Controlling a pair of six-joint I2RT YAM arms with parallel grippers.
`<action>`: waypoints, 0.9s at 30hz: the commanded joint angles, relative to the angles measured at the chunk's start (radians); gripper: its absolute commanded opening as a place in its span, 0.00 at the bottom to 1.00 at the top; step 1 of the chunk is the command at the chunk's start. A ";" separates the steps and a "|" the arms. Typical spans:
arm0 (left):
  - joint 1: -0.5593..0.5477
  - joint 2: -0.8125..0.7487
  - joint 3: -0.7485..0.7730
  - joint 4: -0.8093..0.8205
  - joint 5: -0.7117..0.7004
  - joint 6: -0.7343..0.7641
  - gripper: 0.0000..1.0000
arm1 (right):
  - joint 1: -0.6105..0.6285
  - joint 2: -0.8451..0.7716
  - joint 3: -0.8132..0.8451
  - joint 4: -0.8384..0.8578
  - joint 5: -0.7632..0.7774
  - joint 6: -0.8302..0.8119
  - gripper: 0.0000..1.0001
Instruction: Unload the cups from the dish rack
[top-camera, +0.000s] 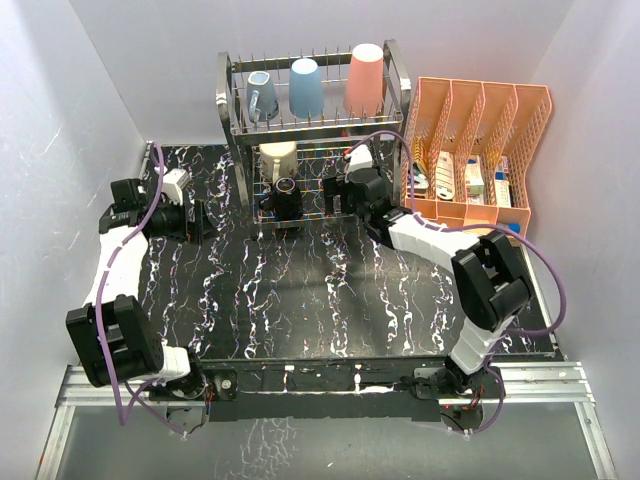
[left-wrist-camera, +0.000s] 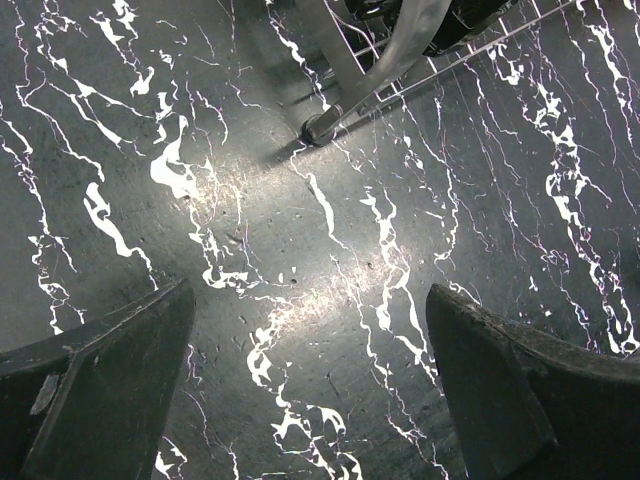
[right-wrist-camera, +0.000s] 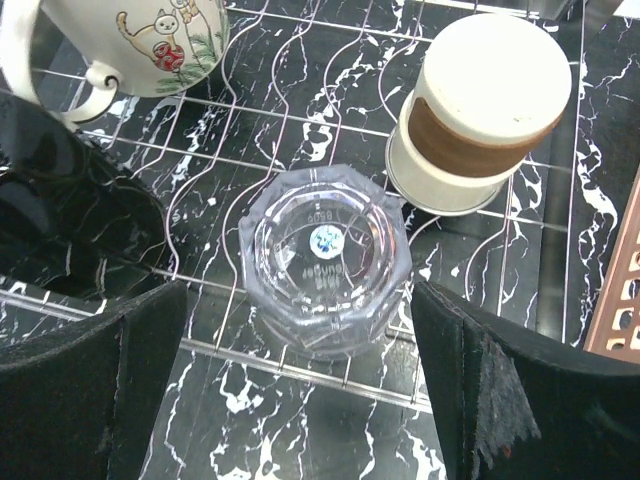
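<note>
The dish rack (top-camera: 315, 125) stands at the back of the table. Its upper tier carries a grey-blue mug (top-camera: 262, 97), a light-blue tumbler (top-camera: 306, 87) and a salmon-pink tumbler (top-camera: 366, 78). On the lower wire tier (right-wrist-camera: 300, 350) a clear glass (right-wrist-camera: 325, 255) stands upside down, with a cream cat-print mug (right-wrist-camera: 150, 40), a brown-banded cream cup (right-wrist-camera: 480, 110) and a dark mug (right-wrist-camera: 70, 220) around it. My right gripper (right-wrist-camera: 300, 400) is open, and the glass sits just ahead of the gap between its fingers. My left gripper (left-wrist-camera: 310, 390) is open over bare table, near a rack foot (left-wrist-camera: 320, 128).
An orange slotted organizer (top-camera: 475, 150) with small cartons stands right of the rack, close to my right arm; its edge (right-wrist-camera: 620, 300) shows in the right wrist view. White walls enclose the black marbled table (top-camera: 300, 300) on three sides.
</note>
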 joint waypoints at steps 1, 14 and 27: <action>0.002 -0.008 0.039 -0.049 0.044 0.040 0.97 | 0.003 0.063 0.078 0.074 0.041 -0.049 0.98; 0.001 0.034 0.092 -0.114 0.138 0.059 0.97 | 0.005 0.189 0.173 0.057 0.048 -0.126 0.85; 0.001 -0.020 0.069 -0.124 0.170 0.099 0.97 | 0.005 0.146 0.154 0.033 0.058 -0.144 0.36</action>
